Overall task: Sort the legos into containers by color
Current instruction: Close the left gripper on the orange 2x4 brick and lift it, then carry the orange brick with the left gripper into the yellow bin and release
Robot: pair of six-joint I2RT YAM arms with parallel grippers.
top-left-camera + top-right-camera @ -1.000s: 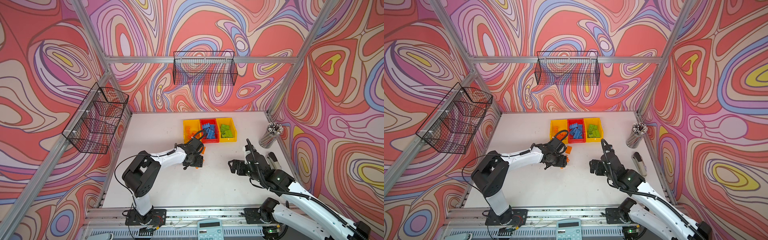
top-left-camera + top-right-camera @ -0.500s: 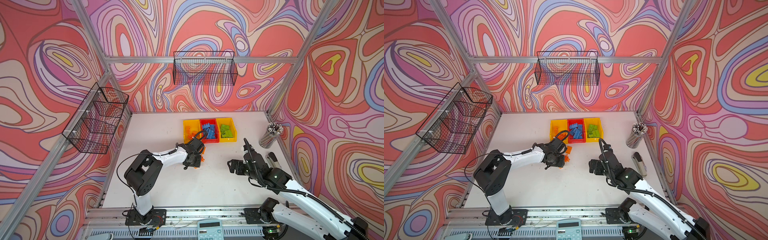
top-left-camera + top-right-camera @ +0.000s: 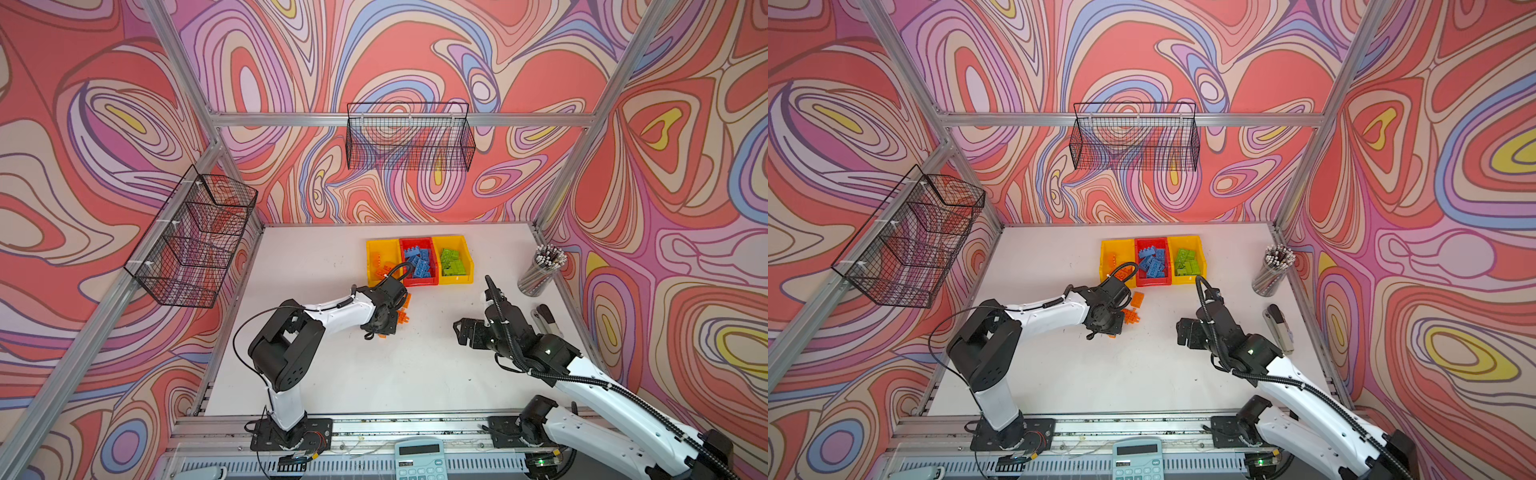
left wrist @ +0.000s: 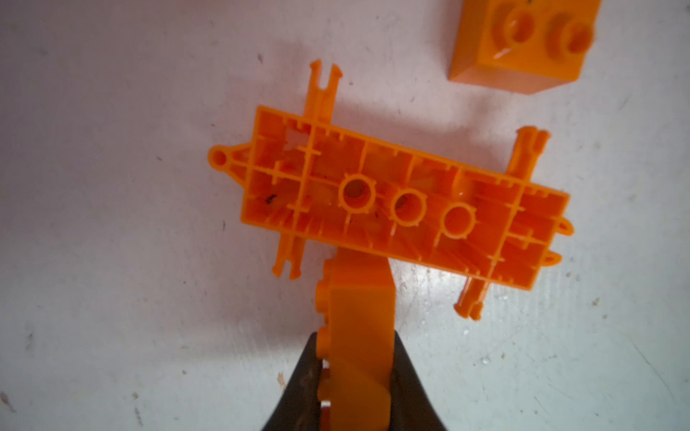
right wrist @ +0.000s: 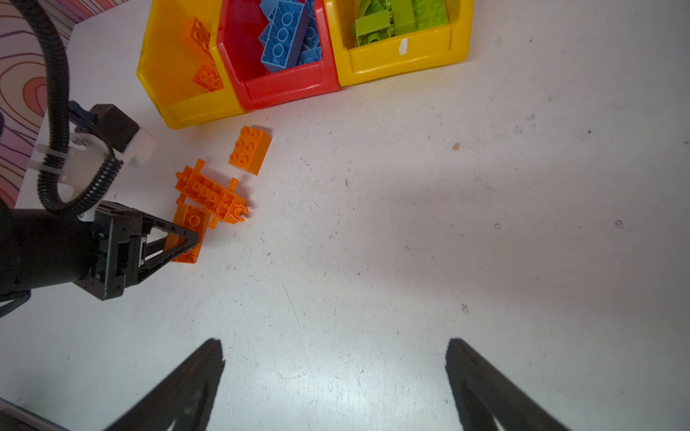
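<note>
Closure is done: our left gripper [image 4: 354,358], wide a second ago, now pinches the orange brick [image 4: 358,309] lying on the table just beside the jagged orange assembly [image 4: 403,209]. We judge a lift toward the orange-filled yellow bin [image 5: 175,112] comes next. That arm reaches low, wrist tipped down. Our right gripper [image 5: 334,347] hovers, spread wide and empty.

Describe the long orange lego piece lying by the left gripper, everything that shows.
The long orange piece is glossy moulded plastic, lying flat on the white table with its hollow underside up: thin ribs and three round tubes in a row. Two forked prongs jut from each long side, an eyelet from one end, two small loops from the other. The orange brick clamped in the left gripper meets one long side; a loose orange brick lies apart from it.
</note>
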